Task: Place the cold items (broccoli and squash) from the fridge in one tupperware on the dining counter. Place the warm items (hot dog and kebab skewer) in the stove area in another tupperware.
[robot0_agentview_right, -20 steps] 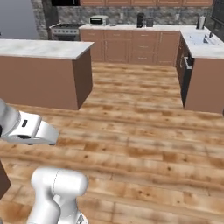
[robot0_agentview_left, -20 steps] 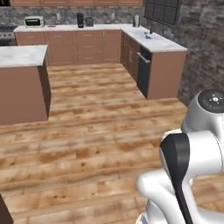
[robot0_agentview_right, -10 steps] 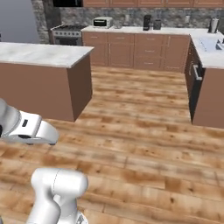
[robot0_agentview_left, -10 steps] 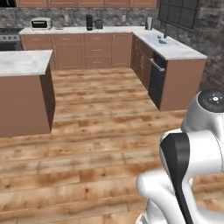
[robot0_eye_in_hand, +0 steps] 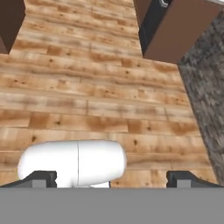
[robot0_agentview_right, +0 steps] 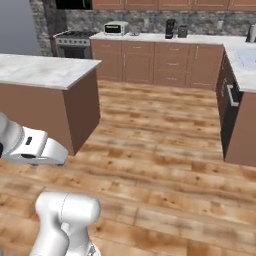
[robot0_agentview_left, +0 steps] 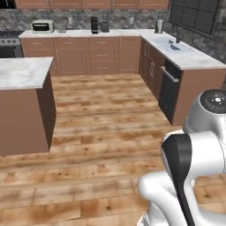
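Note:
The stove area's steel range [robot0_agentview_right: 74, 44] stands at the far left of the back wall among brown cabinets, and its edge [robot0_agentview_left: 6, 44] shows in the left base view. In the hand view my gripper [robot0_eye_in_hand: 111, 178] points down at the wooden floor. It is open, its two dark fingertips [robot0_eye_in_hand: 43, 178] are wide apart, and no object lies between them. The broccoli, squash, hot dog, kebab skewer, fridge, dining counter and both tupperware are out of view.
A marble-topped island [robot0_agentview_left: 22, 73] [robot0_agentview_right: 47, 70] stands to the left. An L-shaped counter with a sink [robot0_agentview_left: 174, 44] and a dark dishwasher [robot0_agentview_left: 167, 90] runs along the right. A toaster oven [robot0_agentview_right: 116, 27] sits on the back counter. A stone wall [robot0_eye_in_hand: 205, 87] is near the hand.
The whole picture has shifted, so the base has driven: the back counter and island look nearer and sit further right. The gripper has stayed open.

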Controlling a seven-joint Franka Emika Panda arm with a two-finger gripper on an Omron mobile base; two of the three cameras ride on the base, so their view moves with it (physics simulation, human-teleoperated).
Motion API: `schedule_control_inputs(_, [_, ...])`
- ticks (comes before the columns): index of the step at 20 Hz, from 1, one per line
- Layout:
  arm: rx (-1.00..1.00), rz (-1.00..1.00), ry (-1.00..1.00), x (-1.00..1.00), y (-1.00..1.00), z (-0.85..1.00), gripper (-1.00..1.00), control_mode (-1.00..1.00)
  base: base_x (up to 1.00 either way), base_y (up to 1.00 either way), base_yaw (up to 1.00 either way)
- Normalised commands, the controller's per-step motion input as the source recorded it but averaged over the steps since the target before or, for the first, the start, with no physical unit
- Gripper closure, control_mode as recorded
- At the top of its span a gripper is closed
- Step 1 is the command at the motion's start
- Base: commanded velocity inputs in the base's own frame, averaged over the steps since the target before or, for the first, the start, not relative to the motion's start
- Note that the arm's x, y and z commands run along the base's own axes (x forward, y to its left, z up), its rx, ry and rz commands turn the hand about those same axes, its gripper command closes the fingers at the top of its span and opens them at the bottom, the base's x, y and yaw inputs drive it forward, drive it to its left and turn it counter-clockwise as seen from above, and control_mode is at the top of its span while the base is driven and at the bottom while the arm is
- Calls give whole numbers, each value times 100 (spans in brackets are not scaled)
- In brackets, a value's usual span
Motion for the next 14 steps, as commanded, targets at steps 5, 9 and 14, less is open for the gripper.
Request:
schedule_control_inputs(5, [0, 0, 0, 0, 0, 0, -100, 100, 100, -26, 7])
schedule_control_inputs(9, [0, 0, 0, 0, 0, 0, -100, 100, 100, -23, 7])
schedule_control_inputs(14, [0, 0, 0, 0, 0, 0, -100, 100, 100, -21, 6])
